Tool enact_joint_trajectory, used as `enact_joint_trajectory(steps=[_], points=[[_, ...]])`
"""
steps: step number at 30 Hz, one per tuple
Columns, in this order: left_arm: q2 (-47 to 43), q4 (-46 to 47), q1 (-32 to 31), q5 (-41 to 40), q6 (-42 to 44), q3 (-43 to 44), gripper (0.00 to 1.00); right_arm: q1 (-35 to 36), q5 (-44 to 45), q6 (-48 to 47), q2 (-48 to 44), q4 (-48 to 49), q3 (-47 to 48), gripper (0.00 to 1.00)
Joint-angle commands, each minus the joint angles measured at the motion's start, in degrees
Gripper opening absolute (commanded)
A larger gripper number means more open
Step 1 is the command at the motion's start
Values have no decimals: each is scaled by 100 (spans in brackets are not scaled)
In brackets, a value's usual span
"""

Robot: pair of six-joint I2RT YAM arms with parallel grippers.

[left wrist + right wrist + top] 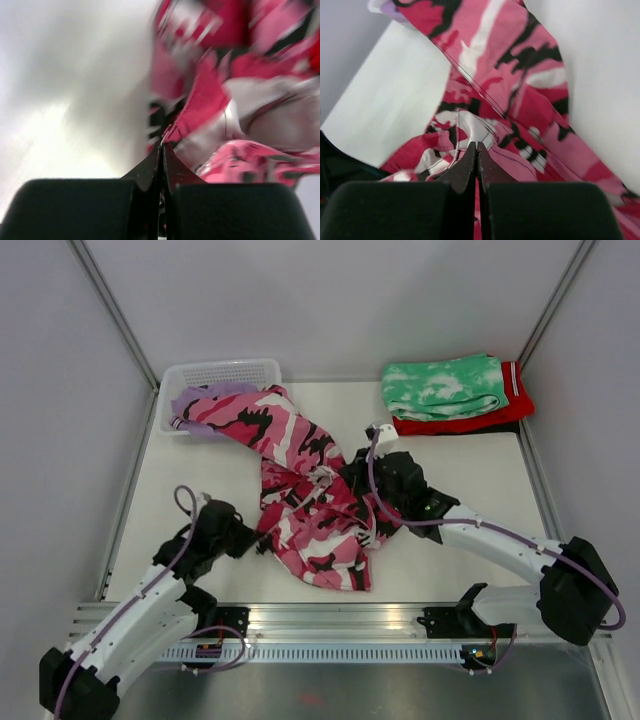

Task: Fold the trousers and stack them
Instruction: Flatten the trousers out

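Observation:
The pink, white and black camouflage trousers (300,490) lie crumpled across the table's middle, one leg trailing back into a white basket (215,373). The lilac trousers (195,400) show only as a bunch at the basket's front. My left gripper (258,538) is shut on the camouflage trousers' left edge (172,131). My right gripper (352,472) is shut on a fold of the camouflage fabric (485,145) at the heap's right side.
A folded green-and-white tie-dye garment (445,385) lies on a folded red garment (480,420) at the back right. Grey walls close in the table on three sides. A metal rail (330,618) runs along the near edge.

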Motion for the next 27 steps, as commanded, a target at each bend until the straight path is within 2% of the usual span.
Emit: enact_joint_trajectory(steps=[1,2,4,6,9,13,16,19,20,22,23,26,27], points=[[-279,-1841,1029,-1083,1762,1460,2,-24,-767,-157,688,402,1138,0],[-244,-2037,1179,-1233,2156,1889,2,28,-1021,-114,856,490,1323,0],[-191,-2415,1364,-1706,2283,2165,2,142,-1259,-26,1347,674,1857,0],[-191,-2480,1365,-1527,2301,2271,2,370,-1313,-78,1683,903,2393,0],[-182,-2725,1365,-1139,1871,2473,2,608,-1646,-166,2691,930,3175,0],[-182,-3497,1382,-2025,1239,2719,2,916,-2657,150,3792,1245,4109,0],[-252,-3753,1400,-2175,826,2772,2,1302,-2509,-210,4521,1054,4996,0],[-305,-4077,1409,-2639,562,2921,2,1312,-2526,-17,5417,827,6295,0],[-297,-4209,1426,-2894,483,2991,2,1321,-2639,-25,6029,607,7308,0],[-157,-4552,1435,-3527,246,3385,2,1338,-2772,44,6673,315,8246,0],[-60,-4623,1452,-3868,166,3509,2,1338,-2798,114,7268,306,9042,0],[353,-4896,1592,-4389,-318,3634,2,1330,-2448,308,8010,376,9944,0],[624,-4844,1724,-4529,-353,3555,2,1347,-2177,317,8073,611,9947,0]])
